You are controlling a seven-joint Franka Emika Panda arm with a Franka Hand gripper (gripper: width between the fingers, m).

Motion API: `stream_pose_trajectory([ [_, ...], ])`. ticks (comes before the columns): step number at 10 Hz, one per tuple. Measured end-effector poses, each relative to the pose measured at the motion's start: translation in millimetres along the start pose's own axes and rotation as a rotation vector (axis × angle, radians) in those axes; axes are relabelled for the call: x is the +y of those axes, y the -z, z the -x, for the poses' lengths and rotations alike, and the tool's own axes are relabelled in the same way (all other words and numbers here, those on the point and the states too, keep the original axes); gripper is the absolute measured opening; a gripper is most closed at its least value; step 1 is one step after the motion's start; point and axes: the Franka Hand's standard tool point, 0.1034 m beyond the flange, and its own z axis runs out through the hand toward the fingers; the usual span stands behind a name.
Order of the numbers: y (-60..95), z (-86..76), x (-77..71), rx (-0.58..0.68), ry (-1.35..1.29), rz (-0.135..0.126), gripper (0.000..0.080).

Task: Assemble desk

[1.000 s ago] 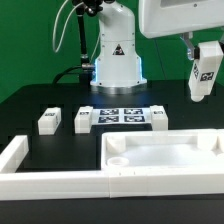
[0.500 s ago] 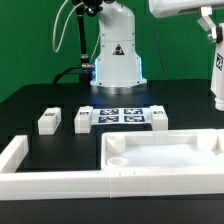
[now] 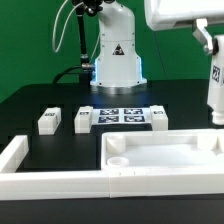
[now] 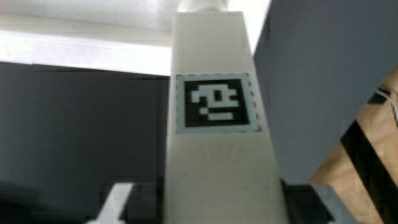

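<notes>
We've got the end effector (image 4: 206, 204) clamped on a white square-section tagged leg (image 3: 214, 95), upright at three o'clock, presumably for dropping straight into the white rimmed rectangular tabletop panel (image 3: 170, 152) at five o'clock.

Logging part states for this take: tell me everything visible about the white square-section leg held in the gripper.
The white square-section leg, plastic by its look, hangs upright at the exterior view's right, clamped near its top by the gripper. It is long and straight with flat, smooth faces; one face carries a square black-and-white tag. Its lower end is in the air above a right-hand corner of the white rimmed tabletop panel.
</notes>
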Motion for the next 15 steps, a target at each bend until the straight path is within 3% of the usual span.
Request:
stream_pose_trajectory([
  [1,-1.2,-5.8,2.5,0.008,0.011,0.003,0.0289],
  [6,-4.9,-5.1,3.0,0.010,0.007,-0.001,0.0289],
  [10,-28.0,-12.3,3.5,0.040,-0.001,-0.005,0.0289],
  [12,-39.9,-4.9,0.7,0.025,-0.002,-0.009,0.0289],
  [15,-45.5,0.0,0.8,0.013,-0.009,-0.011,0.0289],
])
